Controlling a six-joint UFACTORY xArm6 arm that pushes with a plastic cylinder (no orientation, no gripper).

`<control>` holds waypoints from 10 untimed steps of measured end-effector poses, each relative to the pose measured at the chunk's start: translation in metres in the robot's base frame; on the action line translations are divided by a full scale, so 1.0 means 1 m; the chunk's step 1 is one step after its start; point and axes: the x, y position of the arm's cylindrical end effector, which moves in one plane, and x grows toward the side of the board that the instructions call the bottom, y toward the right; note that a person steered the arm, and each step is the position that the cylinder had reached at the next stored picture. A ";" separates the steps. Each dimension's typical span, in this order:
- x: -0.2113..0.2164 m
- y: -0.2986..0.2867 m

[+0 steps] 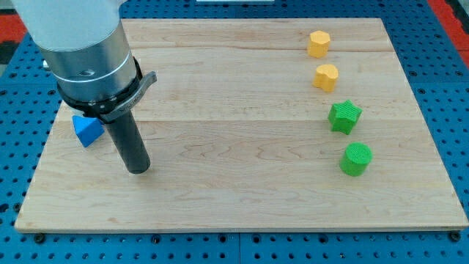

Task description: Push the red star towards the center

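No red star shows anywhere in the camera view; the arm's body covers part of the board at the view's left and could hide it. My tip (137,169) rests on the wooden board (234,191) at the lower left. A blue triangle block (87,130) lies just to the left of the rod and slightly above the tip, partly hidden by the arm.
At the view's right, top to bottom: a yellow hexagon block (319,43), a yellow heart block (326,76), a green star (344,116) and a green round block (356,159). Blue pegboard surrounds the board.
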 end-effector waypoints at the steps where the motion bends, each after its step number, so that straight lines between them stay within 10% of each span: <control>1: 0.000 0.000; 5: 0.060 -0.009; 7: -0.048 -0.096; 10: -0.137 0.025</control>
